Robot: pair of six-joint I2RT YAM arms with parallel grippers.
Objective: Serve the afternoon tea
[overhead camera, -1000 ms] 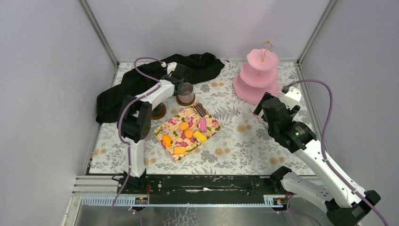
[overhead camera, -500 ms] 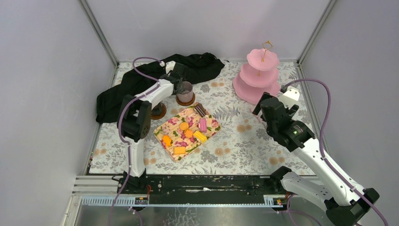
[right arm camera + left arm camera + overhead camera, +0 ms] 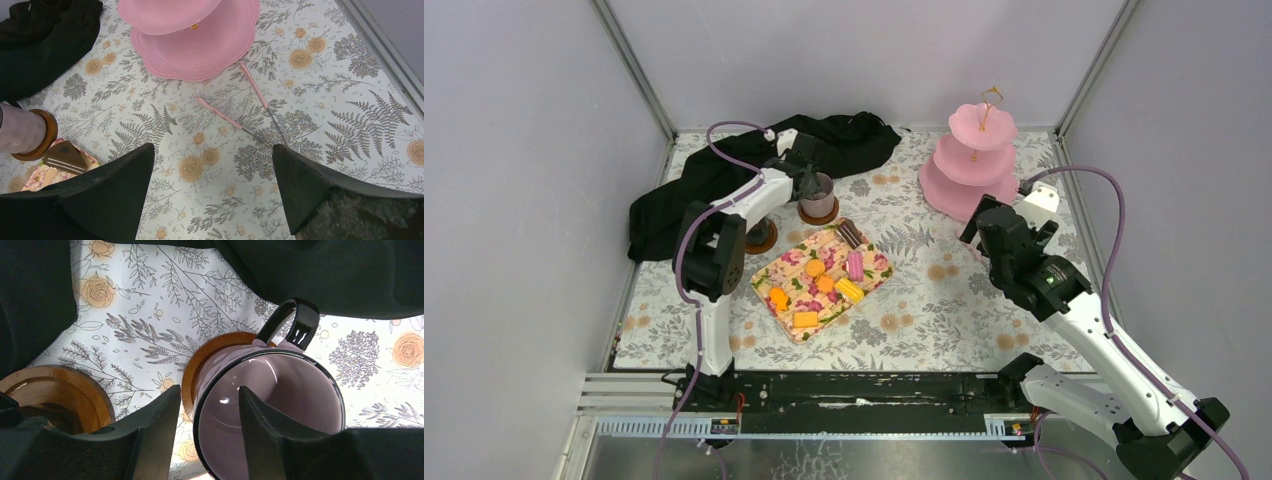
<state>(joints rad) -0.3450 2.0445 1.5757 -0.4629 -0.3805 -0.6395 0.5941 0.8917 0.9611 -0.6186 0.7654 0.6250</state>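
Okay, noting pink tiered stand (image 3: 972,165) far right, looking bare, presumably awaiting toy cakes (image 3: 825,284) lying on floral napkin (image 3: 876,264) mid-table. Straddling wall of mauve-grey mug (image 3: 280,390) with left gripper (image 3: 207,395), half open, not pinching. Leaving mug upright on wooden coaster (image 3: 215,342), far left. Hovering right gripper (image 3: 212,150) wide open, empty, over pink-handled utensils (image 3: 222,114), likely lining up a pick.

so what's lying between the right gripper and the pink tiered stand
Two pink-handled utensils lie on the tablecloth between the right gripper and the pink stand, seen in the right wrist view.
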